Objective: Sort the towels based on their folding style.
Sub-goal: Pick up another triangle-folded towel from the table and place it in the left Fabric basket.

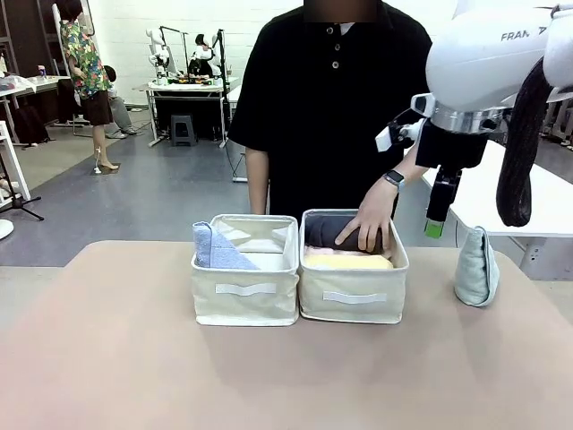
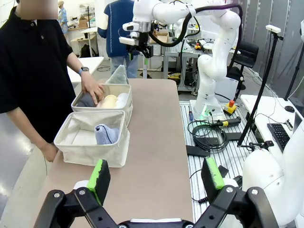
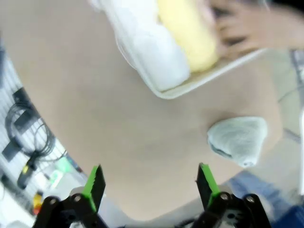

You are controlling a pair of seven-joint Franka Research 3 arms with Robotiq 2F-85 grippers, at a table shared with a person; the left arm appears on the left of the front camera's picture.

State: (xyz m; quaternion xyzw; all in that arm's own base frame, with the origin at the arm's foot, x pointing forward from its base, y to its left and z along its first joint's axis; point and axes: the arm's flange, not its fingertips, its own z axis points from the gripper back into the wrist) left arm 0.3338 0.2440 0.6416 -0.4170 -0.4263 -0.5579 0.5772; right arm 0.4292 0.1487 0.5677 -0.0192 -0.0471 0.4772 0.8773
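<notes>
A light blue folded towel (image 1: pixel 215 249) leans in the left cream bin (image 1: pixel 243 309). The right bin (image 1: pixel 354 313) holds rolled towels: dark grey (image 1: pixel 329 231), yellow (image 1: pixel 349 262), a strip of pink (image 1: pixel 313 252), and a white one (image 3: pixel 152 45) seen from the right wrist. A person's hand (image 1: pixel 367 228) rests on the dark grey roll. A pale teal wedge towel (image 1: pixel 476 267) stands on the table right of the bins. My right gripper (image 1: pixel 436 224) hangs open above the table between the right bin and that wedge (image 3: pixel 237 140). My left gripper (image 2: pixel 156 173) is open and holds nothing, well back from the bins.
The person stands at the far side behind the bins. The tan table (image 1: pixel 107 358) has free room in front of and to the left of the bins. A white table (image 1: pixel 537 202) stands beyond the far right corner. Cables and a robot base (image 2: pixel 206 111) lie off the table's side.
</notes>
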